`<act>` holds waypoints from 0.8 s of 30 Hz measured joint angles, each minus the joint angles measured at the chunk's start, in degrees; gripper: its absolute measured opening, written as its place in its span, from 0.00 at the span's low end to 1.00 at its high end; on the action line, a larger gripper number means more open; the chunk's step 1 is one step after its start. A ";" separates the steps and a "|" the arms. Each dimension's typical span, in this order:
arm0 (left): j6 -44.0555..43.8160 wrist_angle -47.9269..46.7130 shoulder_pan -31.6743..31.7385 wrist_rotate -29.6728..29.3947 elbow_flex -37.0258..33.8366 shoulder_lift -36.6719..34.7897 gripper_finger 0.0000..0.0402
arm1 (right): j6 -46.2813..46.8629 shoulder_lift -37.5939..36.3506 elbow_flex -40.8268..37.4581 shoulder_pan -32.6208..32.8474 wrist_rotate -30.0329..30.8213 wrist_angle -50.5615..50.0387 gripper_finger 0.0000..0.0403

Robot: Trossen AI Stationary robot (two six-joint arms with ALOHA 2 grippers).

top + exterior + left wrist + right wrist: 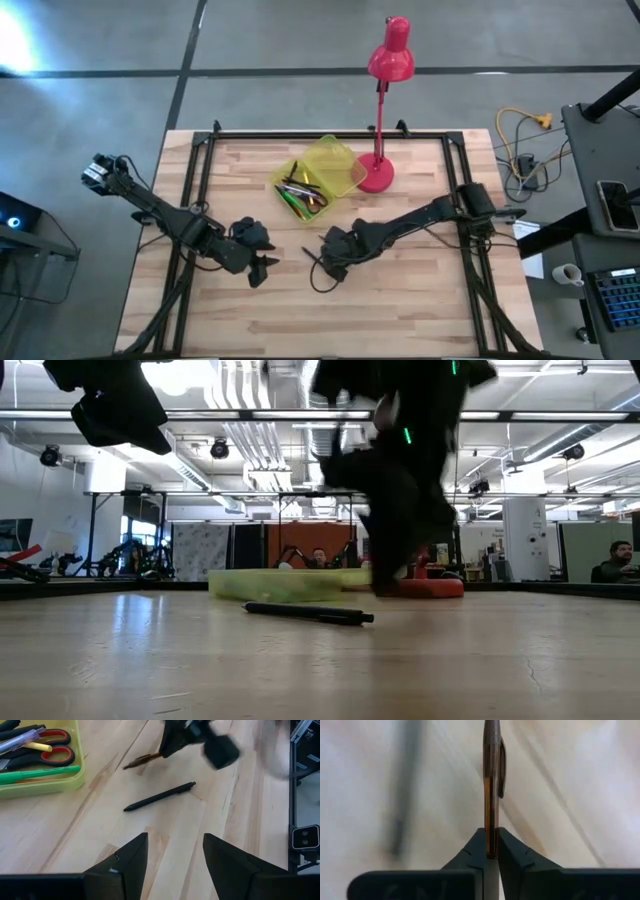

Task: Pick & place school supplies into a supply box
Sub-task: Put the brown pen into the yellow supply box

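The yellow-green supply box (335, 165) lies open at the table's far middle, with red-handled scissors (50, 747), a green pen (40, 772) and other supplies in it. A black pen (160, 796) lies flat on the table's middle. Just beyond it, my right gripper (325, 262) is shut on a brown pen (142, 761). To the left of both pens, my left gripper (175, 837) hangs open above the table with nothing between its fingers. My right gripper pinches one end of the brown pen's barrel (491, 840) between its two fingers, which point steeply down. The pen sticks out sideways from the fingertips, its clip (501, 770) to one side. I cannot tell whether its free end (126, 766) touches the table.
A red desk lamp stands with its round base (375, 175) right beside the box and its head (392, 55) beyond the far edge. A black frame (300, 133) runs along the table's far and side edges. Bare wood lies toward the near edge.
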 joint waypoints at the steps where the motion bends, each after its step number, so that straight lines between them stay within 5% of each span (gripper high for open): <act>1: 0.02 0.00 0.00 -0.01 0.00 0.00 0.44 | 0.00 -1.33 1.00 -0.19 1.24 0.78 0.04; 8: 0.02 0.00 -0.04 -0.02 0.00 0.00 0.44 | -8.14 -6.73 5.61 -8.92 4.24 8.25 0.04; 16: 0.10 0.31 -0.04 -0.05 0.00 0.00 0.44 | -12.28 2.55 14.01 -22.92 -9.02 9.28 0.04; 24: 0.90 1.63 -0.04 0.27 -0.02 0.02 0.44 | -13.77 5.42 19.56 -22.08 -5.51 4.62 0.27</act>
